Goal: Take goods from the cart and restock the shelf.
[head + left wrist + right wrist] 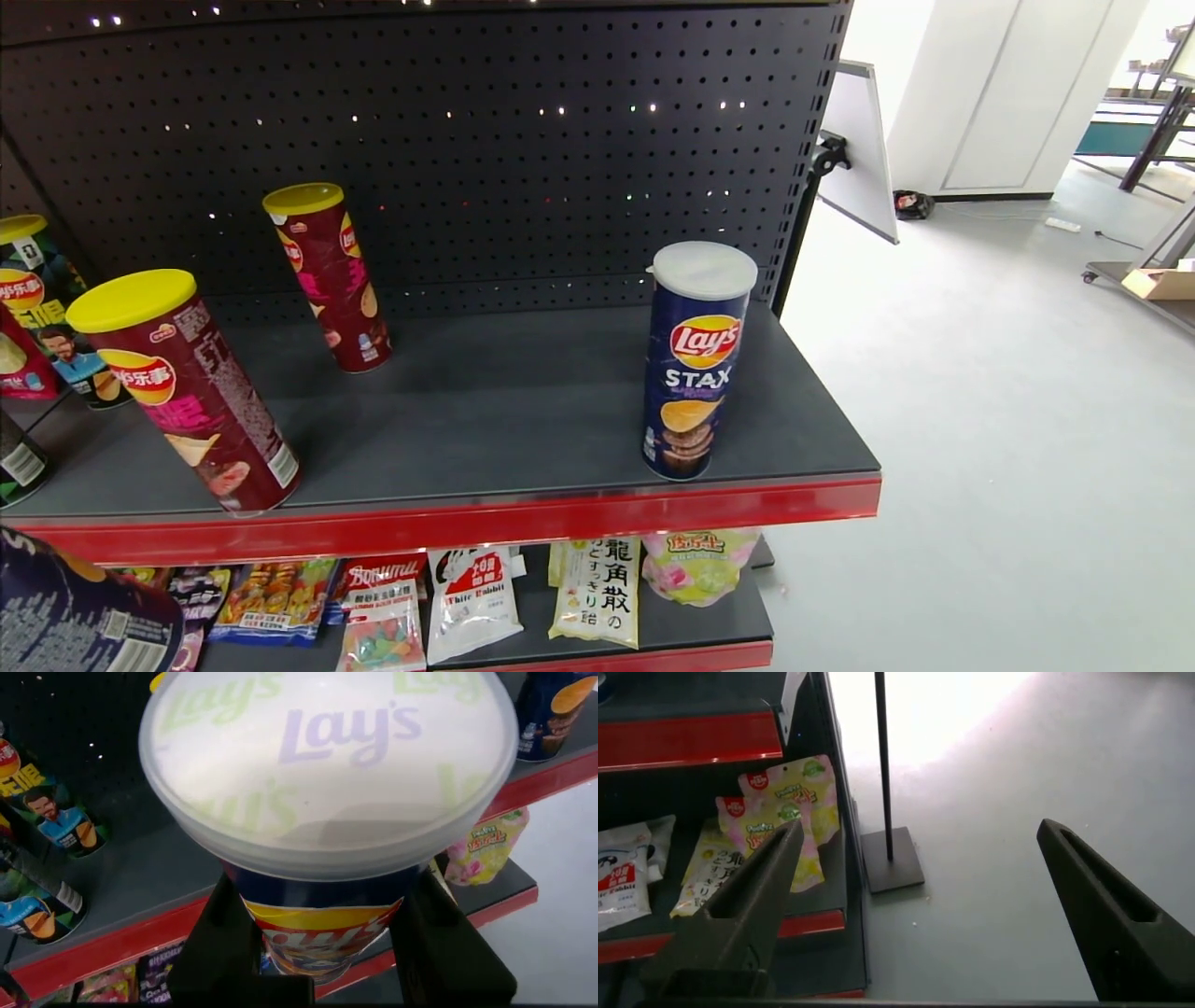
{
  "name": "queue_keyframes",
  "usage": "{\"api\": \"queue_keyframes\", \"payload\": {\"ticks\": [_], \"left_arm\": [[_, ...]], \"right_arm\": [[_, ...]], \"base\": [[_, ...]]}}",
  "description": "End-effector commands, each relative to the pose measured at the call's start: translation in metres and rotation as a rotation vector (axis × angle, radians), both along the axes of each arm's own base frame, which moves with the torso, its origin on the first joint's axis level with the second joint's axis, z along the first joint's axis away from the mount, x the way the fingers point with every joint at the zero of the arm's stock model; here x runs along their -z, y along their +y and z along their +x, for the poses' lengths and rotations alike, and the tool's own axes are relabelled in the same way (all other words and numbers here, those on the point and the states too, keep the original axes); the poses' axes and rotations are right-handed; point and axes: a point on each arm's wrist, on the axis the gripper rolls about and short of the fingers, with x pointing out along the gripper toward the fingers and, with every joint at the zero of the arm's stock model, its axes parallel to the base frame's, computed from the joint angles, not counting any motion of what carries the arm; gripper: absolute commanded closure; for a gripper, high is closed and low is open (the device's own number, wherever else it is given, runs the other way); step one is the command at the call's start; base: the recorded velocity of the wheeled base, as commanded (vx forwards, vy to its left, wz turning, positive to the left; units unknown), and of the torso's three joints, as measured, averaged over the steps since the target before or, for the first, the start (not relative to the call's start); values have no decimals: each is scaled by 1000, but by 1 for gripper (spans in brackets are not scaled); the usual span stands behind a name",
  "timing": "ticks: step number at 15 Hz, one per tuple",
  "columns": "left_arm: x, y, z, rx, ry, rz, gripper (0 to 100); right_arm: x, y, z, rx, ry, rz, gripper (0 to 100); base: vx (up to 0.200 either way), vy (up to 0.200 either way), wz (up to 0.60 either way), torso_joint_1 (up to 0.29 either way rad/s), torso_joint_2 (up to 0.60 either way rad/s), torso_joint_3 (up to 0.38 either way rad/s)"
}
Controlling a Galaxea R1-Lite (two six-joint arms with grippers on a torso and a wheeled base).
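Your left gripper (327, 952) clamps the blue, white-lidded cardboard crisp tube (327, 756), seemingly low down (right gripper (922, 835) gapes empty). Stand it upright on the dark metal shelf (504, 411), left of its standing twin (695, 364).

In the head view, the near left corner cut off a dark blue chip can (75, 616), leaving its lid out of the picture. At the left edge, a yellow-lidded can (37, 299) and a dark can (17, 464) nearer the shelf front were both cut off. The red shelf lip (467, 523) hid the tops of the snack bags (597, 588) on the lower shelf. In the left wrist view, the wide lid (327, 765) covered most of the can's body and the fingertips of the left claw (327, 915) clamping it. The spread fingers of the right claw (920, 831) ran past the picture's edge.
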Motion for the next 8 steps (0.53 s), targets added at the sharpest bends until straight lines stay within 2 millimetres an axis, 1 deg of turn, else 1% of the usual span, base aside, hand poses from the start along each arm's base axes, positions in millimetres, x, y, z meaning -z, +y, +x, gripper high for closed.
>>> {"api": "queue_keyframes", "payload": {"ticks": [1,5,8], "left_arm": [[-1,-1,4,7,15,3,100],[-7,-2,18,7,14,3,100],[-11,-4,30,5,17,2,100]], "right_arm": [[0,0,0,-1,1,-1,0],[0,0,0,-1,1,-1,0],[0,0,0,-1,1,-1,0]], "base": [[0,0,0,0,0,0],[0,0,-600,0,0,0],[0,0,0,0,0,0]]}}
